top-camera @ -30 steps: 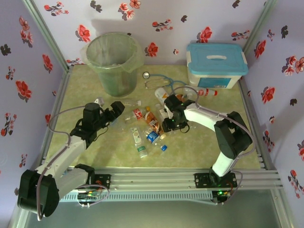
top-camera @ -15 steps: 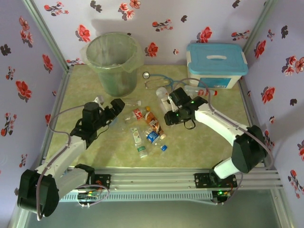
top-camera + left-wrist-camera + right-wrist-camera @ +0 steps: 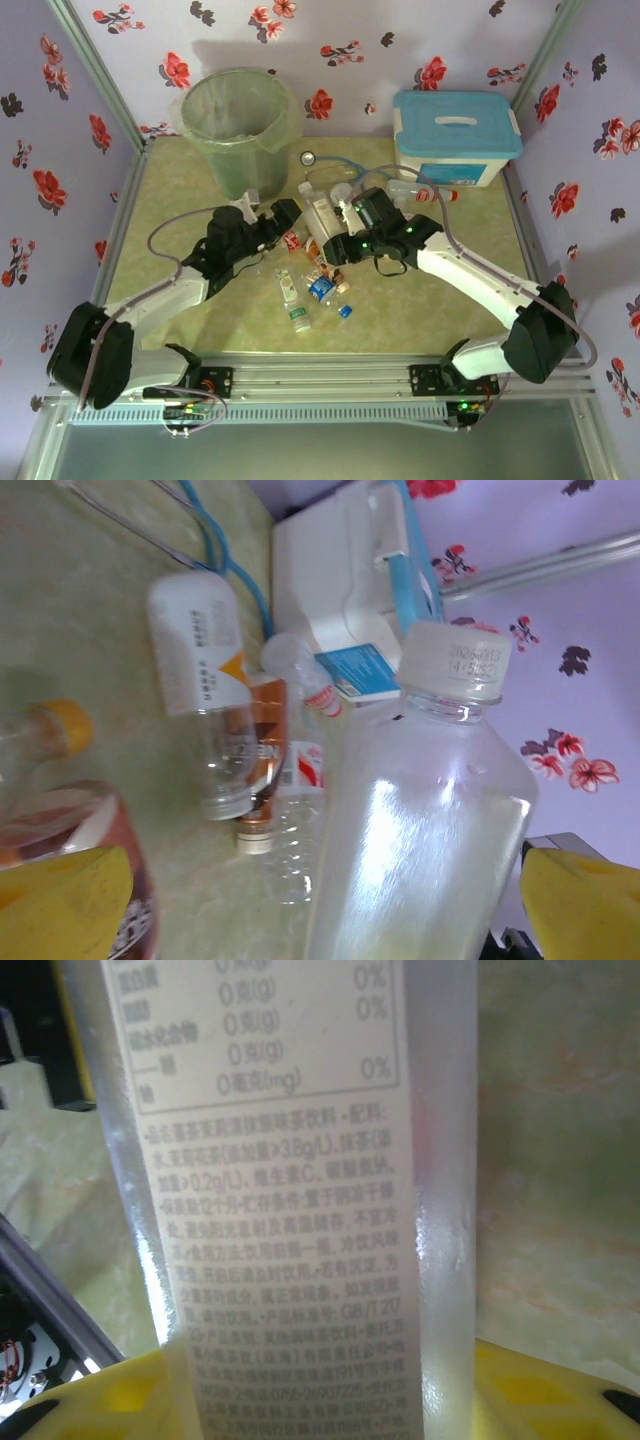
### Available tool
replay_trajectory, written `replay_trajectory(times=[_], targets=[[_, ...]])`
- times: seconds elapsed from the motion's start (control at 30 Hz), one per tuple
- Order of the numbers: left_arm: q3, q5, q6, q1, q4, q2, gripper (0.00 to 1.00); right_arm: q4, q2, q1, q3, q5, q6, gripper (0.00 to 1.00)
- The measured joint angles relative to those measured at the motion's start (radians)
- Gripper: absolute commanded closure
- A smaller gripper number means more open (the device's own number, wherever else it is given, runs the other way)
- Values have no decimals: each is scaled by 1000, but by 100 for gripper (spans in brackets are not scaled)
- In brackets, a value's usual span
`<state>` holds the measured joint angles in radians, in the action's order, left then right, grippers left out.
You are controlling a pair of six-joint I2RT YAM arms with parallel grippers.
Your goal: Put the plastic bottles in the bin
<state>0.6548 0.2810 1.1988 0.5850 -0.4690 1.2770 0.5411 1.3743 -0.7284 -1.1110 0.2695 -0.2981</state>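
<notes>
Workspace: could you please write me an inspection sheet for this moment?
Surface: green mottled table.
Job's things: bin upright, far left; bottles heaped mid-table; one clear bottle held above the heap.
Clutter: stethoscope and lidded white box at the back.
Grippers: right gripper shut on the clear bottle; left gripper open, aimed at that bottle.
Cables: grey loops along both arms.
Surroundings: floral walls, metal frame.

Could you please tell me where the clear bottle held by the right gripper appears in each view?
Top external: the clear bottle just above centre.
Left wrist: lower right, white cap up.
Right wrist: centre, printed label facing the camera.
Shared landmark: the blue-lidded white box, top and left wrist views.
</notes>
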Motion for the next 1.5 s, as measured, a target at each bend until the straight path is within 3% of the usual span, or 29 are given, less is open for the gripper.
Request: replay_trajectory(times=[0.2,0.47,0.6,0.7,0.77,0.93,1.1,1.33,1.5], targets=[[65,19,27,43,-102,123,4,-21,10,-15,0,25,0,51],[120,27,21,48,-102,180,32,-21,27,-19,0,31,1,49],[124,22,13,47,-97,193,41,-25,29,-18,0,29,-1,46],[126,23,6,47,-98,199,43,-22,31,-18,0,25,-1,38],[126,23,6,47,-98,200,43,-23,32,-18,0,23,6,22],[131,26,3,48,-85,201,43,-19,32,-19,0,6,31,1],[211,4,-82,48,76,180,42,13,-37,-9,0,-50,66,1],[377,-67,-264,48,333,77,46,-27,-294,48,63,-141,61,1],[567,-119,-423,48,516,68,46,-29,-277,107,80,-189,35,1]])
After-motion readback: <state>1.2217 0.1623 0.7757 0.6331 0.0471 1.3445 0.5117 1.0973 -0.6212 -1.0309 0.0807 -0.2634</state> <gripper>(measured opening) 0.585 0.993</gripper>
